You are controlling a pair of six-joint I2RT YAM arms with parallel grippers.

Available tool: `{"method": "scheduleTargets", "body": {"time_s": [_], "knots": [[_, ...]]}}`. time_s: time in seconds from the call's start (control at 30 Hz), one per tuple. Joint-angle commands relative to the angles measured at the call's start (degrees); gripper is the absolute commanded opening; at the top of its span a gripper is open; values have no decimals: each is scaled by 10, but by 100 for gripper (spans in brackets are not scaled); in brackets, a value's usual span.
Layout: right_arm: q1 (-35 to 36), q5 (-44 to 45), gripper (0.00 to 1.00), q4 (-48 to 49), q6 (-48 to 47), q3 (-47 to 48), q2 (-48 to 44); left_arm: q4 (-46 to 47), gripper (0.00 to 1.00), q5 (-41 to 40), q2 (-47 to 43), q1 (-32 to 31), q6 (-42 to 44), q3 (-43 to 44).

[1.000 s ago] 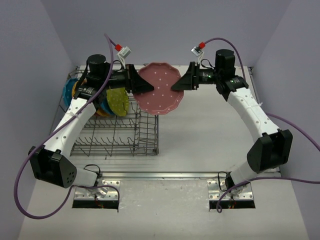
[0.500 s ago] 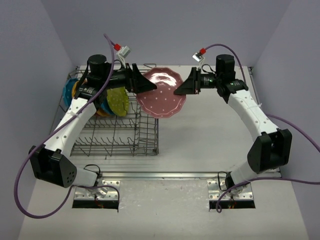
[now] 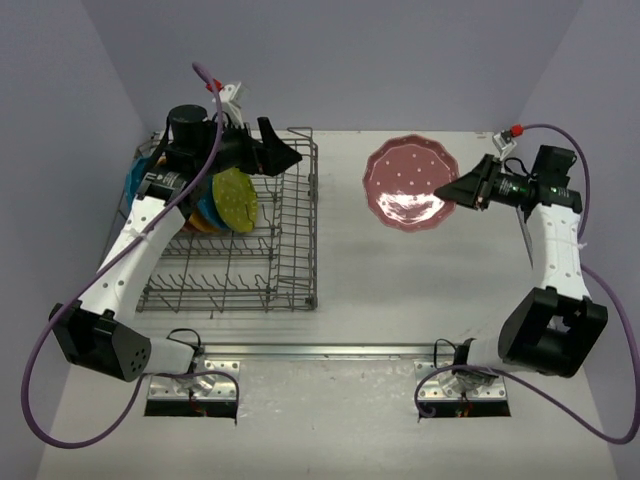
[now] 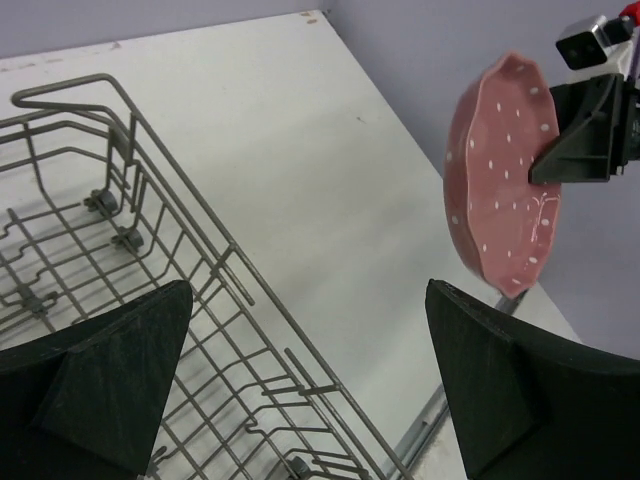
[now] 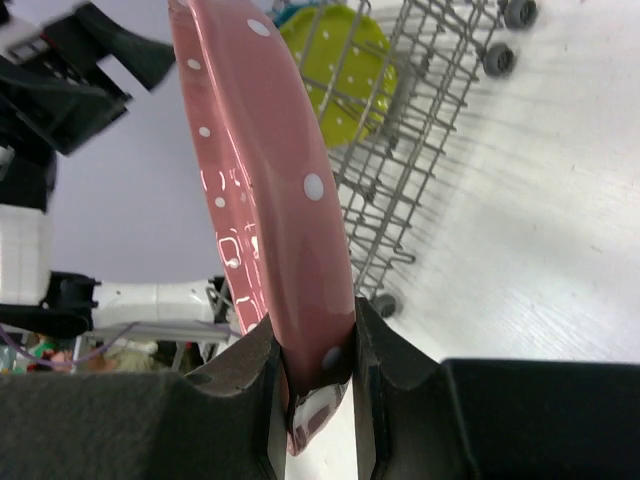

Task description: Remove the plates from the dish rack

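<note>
A large pink-red plate (image 3: 410, 183) with white dots hangs over the table right of the dish rack (image 3: 240, 260). My right gripper (image 3: 455, 189) is shut on its right rim. In the right wrist view the rim (image 5: 270, 170) sits pinched between the fingers (image 5: 315, 370). My left gripper (image 3: 275, 155) is open over the rack's back right corner, with nothing between its fingers (image 4: 310, 390). It sees the pink plate (image 4: 500, 190) edge-on, well apart from it. A lime-yellow plate (image 3: 237, 200), an orange one (image 3: 205, 218) and a blue one (image 3: 135, 185) stand in the rack's back left part.
The rack's wire side (image 4: 200, 250) runs just below my left fingers. Grey walls close the table at the back and both sides. A metal rail (image 3: 330, 350) crosses the near edge by the arm bases.
My left gripper opened, let go of the pink plate and drew back over the rack. My right gripper shut on the plate's rim and carried it right, away from the rack.
</note>
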Motion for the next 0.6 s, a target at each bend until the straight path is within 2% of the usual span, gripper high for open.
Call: {"method": "scheduleTargets", "body": {"time_s": [0.0,0.2,0.57], "knots": [[7,59,0,-220,-241,21,39,-48,100,-100,-9,2,61,54],[28,150,0,-246,-304,6,108,-68,100,-138,-17,3,86,61],[125,239,0,-214,-305,18,181,-63,100,-130,-30,9,81,40]]}}
